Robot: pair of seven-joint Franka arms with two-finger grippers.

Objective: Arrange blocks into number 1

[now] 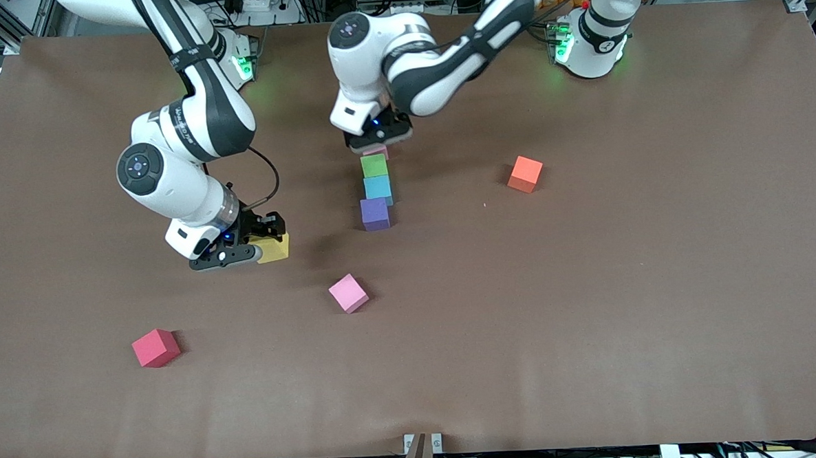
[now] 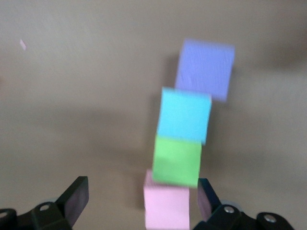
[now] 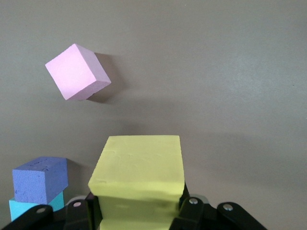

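Observation:
Four blocks lie in a line at the table's middle: pink (image 1: 378, 150), green (image 1: 373, 165), light blue (image 1: 378, 187) and purple (image 1: 375, 214), the purple one nearest the front camera. My left gripper (image 1: 380, 139) hangs open over the pink end. In the left wrist view the pink block (image 2: 167, 207) sits between the gripper's (image 2: 142, 199) spread fingers, close to one fingertip (image 2: 207, 199), with green (image 2: 177, 160), light blue (image 2: 184, 116) and purple (image 2: 205, 69) past it. My right gripper (image 1: 260, 242) is shut on a yellow block (image 1: 276, 249) (image 3: 139, 175), well above the table toward the right arm's end. A second pink block (image 1: 348, 293) (image 3: 76, 72) lies loose.
A red cube (image 1: 155, 347) lies near the front camera toward the right arm's end. An orange cube (image 1: 525, 173) sits beside the line toward the left arm's end. The brown table (image 1: 591, 317) stretches wide around them.

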